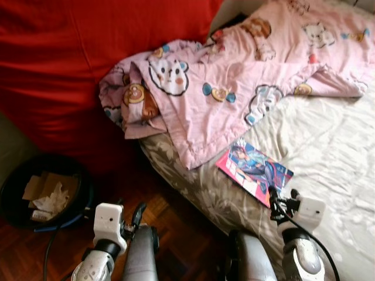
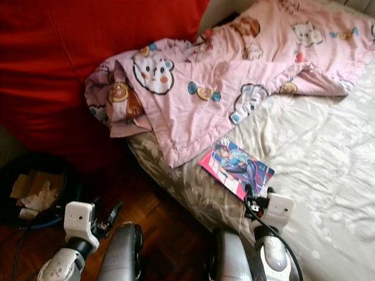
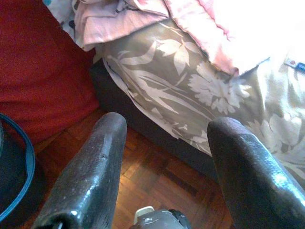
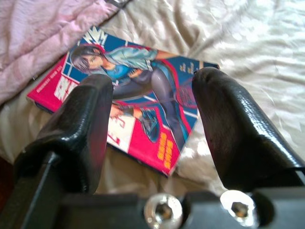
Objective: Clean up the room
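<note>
Right claw (image 4: 152,138) hangs wide open and empty just short of the book (image 4: 128,112), which lies flat on the bed (image 1: 334,152) straight ahead, long axis slanting across the fingers; right arm is far nearer. Left claw (image 3: 164,167), also open and empty, hangs over the floor (image 3: 157,176) beside the bed. Book's far corner touches or slips under the blanket (image 1: 234,88), can't tell which; bin (image 1: 44,190) contents unclear.

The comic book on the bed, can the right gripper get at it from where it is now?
Probably yes. The right gripper is open and aimed at the comic book, which lies flat on the sheet with nothing between them.
</note>
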Available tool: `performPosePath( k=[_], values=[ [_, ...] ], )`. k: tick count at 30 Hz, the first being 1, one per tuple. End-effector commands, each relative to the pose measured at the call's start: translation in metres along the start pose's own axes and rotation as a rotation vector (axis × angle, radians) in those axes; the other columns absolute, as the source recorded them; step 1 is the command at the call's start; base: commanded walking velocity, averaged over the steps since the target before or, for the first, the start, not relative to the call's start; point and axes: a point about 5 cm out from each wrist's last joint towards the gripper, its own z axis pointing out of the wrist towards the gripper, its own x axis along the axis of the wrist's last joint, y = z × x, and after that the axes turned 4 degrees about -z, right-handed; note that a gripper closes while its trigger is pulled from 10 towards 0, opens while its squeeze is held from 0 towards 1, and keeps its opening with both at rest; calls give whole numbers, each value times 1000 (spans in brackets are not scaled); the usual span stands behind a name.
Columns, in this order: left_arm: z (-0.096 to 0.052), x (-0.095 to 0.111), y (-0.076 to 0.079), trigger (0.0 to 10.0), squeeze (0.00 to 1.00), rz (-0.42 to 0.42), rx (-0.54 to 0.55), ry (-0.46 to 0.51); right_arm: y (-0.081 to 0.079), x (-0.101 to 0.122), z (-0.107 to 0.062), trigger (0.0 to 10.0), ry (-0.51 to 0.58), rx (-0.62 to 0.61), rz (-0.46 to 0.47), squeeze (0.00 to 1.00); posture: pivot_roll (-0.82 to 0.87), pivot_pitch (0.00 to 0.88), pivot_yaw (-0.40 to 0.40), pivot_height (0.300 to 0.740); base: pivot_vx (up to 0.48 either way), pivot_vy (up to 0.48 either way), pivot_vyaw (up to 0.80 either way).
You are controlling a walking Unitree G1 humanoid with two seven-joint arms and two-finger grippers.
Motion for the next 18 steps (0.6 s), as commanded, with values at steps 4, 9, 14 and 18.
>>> performPosePath(
  k=[4, 9, 14, 18],
  values=[
    [-4, -3, 0, 10000, 0, -1, -1, -24, 18, -6, 7, 10000, -68, -113, 51, 0, 88, 263, -2, 593, 136, 0, 0],
    [-4, -3, 1, 10000, 0, -1, -7, -22, 42, -5, 26, 10000, -154, -210, 20, 0, 96, 262, -2, 593, 0, 0, 0],
    [-6, -2, 1, 10000, 0, 0, -6, -23, 68, -14, 34, 10000, -370, -223, -175, 0, 100, 273, 0, 593, 0, 0, 0],
    [-9, -1, -1, 10000, 0, 4, -2, -26, 78, -4, 45, 10000, -428, -113, -318, 1000, 116, 289, 3, 593, 0, 0, 0]
  ],
)
